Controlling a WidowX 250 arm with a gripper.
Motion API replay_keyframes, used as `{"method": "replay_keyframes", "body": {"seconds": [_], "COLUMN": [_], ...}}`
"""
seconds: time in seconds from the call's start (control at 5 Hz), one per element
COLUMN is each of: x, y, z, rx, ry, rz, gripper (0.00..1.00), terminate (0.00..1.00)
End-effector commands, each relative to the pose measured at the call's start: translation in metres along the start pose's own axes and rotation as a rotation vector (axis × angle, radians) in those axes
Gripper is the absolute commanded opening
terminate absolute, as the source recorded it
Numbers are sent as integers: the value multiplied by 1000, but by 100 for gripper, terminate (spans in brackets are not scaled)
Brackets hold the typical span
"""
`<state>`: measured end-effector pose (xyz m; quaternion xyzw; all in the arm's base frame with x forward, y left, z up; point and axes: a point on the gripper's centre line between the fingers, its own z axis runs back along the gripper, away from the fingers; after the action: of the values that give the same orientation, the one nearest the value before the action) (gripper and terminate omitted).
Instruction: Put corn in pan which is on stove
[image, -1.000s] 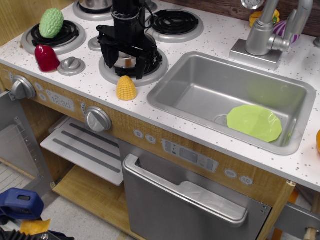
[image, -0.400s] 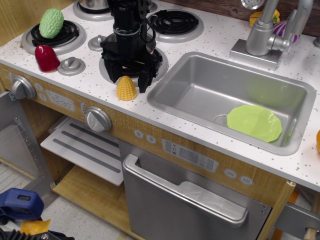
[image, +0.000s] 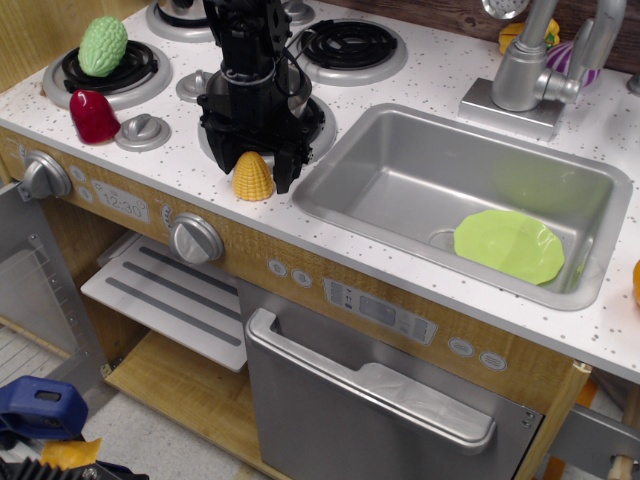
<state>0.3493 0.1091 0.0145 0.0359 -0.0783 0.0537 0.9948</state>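
Corn (image: 253, 176) stands upright on the white speckled stove (image: 150, 165) near its front edge, just ahead of the front right burner. My gripper (image: 255, 168) hangs right over it, black fingers spread wide to either side of the cob and gripping nothing; whether they touch it I can't quite make out. Further back, the pan (image: 186, 10) sits on a rear burner, mostly cut off by the frame edge.

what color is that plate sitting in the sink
The plate is light lime green, plain with no pattern. It shows clearly in the only view, lying in the sink.
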Motion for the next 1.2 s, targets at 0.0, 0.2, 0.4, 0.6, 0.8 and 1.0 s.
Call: {"method": "replay_keyframes", "body": {"seconds": [0.0,0.2,0.4,0.6,0.8,1.0], "x": [9,14,22,26,28,37], "y": [8,8,16,26,33,35], "z": [8,13,35,59,71,83], "rx": [0,11,77,132,170,227], "ry": [-44,-38,9,62,102,115], "rz": [8,5,-4,-26,-22,-56], "gripper": [0,0,0,0,0,0], "terminate": [0,0,0,0,0,0]}}
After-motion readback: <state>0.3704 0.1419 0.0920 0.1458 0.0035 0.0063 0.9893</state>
